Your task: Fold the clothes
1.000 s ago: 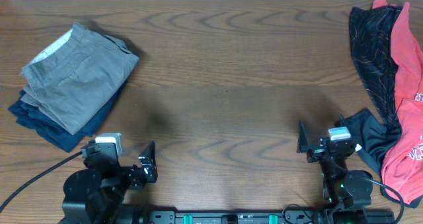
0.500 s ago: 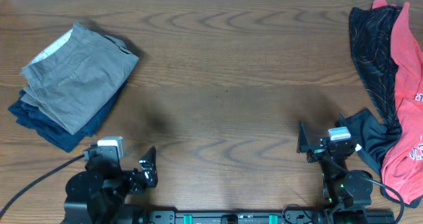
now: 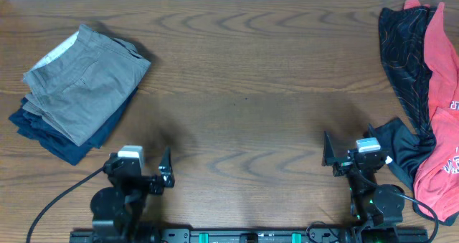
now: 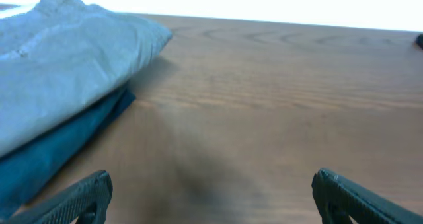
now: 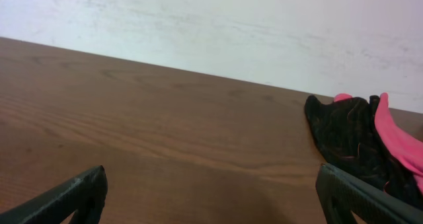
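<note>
The grey-taupe shorts (image 3: 86,78) lie folded at the far left of the table, on top of a folded navy garment (image 3: 50,139). In the left wrist view the shorts (image 4: 59,59) and the navy garment (image 4: 59,151) fill the left side. My left gripper (image 3: 140,177) hovers near the front edge, right of this stack and apart from it. It is open (image 4: 211,197), with only bare wood between its fingertips (image 4: 92,191). My right gripper (image 3: 350,148) is open (image 5: 211,191) at the front right and holds nothing.
A black patterned garment (image 3: 401,49) and a red one (image 3: 441,92) lie unfolded in a heap at the right edge, with dark cloth (image 3: 398,146) reaching to beside the right arm. The right wrist view shows the black garment (image 5: 344,138), the red one (image 5: 400,135) and a white wall behind the table.
The left arm has shifted a little to the right along the front edge, its jaws still open. The right arm and the garments have not moved.
</note>
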